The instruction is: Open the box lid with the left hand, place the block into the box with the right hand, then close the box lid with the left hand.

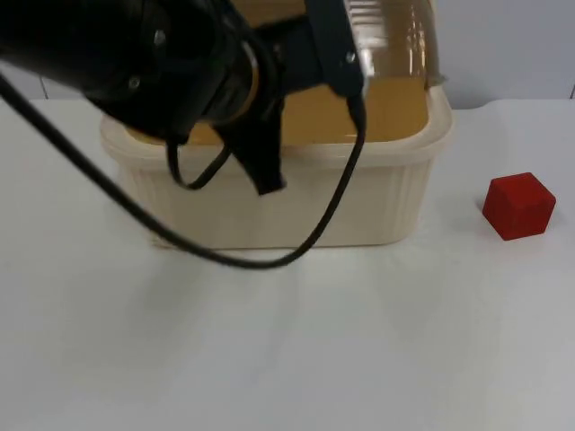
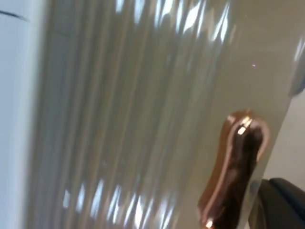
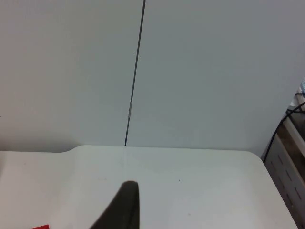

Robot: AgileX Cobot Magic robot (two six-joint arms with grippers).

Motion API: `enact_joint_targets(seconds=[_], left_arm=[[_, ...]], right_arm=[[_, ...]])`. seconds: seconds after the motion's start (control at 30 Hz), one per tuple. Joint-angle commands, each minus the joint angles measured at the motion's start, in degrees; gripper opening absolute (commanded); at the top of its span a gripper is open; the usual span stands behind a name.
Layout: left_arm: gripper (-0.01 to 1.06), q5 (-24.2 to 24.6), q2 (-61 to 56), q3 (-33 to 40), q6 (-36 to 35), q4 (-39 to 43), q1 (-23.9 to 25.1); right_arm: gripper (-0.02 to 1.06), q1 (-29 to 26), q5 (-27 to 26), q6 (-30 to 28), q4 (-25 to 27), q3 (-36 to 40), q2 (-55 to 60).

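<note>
Opening the lid was the step in hand. Top view: left gripper hung over the cream box, its clear lid raised at the far side; couldn't tell whether its fingers gripped the lid. Red block sat on the white table, right of the box, apart from it.
Left wrist view: ribbed clear lid close up.
Right wrist view: right arm waited, grip unclear; sliver of the block near its fingertip; grey partition wall beyond.
Next move: right gripper needs to come down on the block.
</note>
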Motion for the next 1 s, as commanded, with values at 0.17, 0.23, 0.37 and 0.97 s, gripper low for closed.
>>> enact_joint_targets(seconds=[0.17,0.23,0.37,0.97], left_arm=[[0.0,-3.73,-0.85,-6.37,0.74,0.01,2.67],[0.0,-5.45,-0.75,-7.94,0.74,0.01,4.21],[0.0,-5.99,-0.85,-8.53,0.74,0.01,5.48],[0.0,-12.78,-15.91,-4.07,0.09,-56.88,9.42]], right_arm=[[1.05,0.34,-0.08,0.19,-0.14,-0.25,-0.11],[1.05,0.34,-0.08,0.19,-0.14,-0.25,-0.11],[1.05,0.34,-0.08,0.19,-0.14,-0.25,-0.11],[1.05,0.34,-0.08,2.1,0.95,-0.25,-0.11]])
